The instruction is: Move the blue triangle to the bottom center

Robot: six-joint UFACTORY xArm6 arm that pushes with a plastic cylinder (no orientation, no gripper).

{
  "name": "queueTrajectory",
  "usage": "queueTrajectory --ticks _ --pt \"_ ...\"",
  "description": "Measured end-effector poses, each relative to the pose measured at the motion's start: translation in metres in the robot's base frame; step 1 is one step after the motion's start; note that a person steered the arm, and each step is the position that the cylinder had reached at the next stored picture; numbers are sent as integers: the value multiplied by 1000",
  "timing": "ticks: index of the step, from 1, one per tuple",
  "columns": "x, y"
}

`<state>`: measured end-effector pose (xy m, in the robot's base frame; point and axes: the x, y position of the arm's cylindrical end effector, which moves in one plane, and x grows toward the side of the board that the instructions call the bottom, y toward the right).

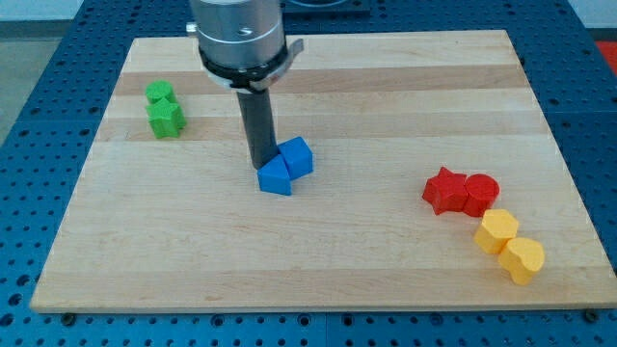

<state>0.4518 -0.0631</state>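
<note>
The blue triangle [275, 177] lies near the middle of the wooden board [318, 241], slightly left of centre. A blue cube [297, 156] touches it at its upper right. My tip [261, 164] is right behind the blue triangle, at its upper left edge and just left of the blue cube, touching or nearly touching both. The dark rod rises from there to the arm's silver flange at the view's top.
Two green blocks [164, 109] sit together at the upper left. A red star-like block [444, 189] and a red round block [480, 194] sit at the right, with two yellow blocks [509, 247] just below them.
</note>
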Motion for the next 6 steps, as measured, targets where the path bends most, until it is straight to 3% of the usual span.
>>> queueTrajectory --ticks 1,4,6 --pt "19 16" --pt "25 50" --pt "45 27"
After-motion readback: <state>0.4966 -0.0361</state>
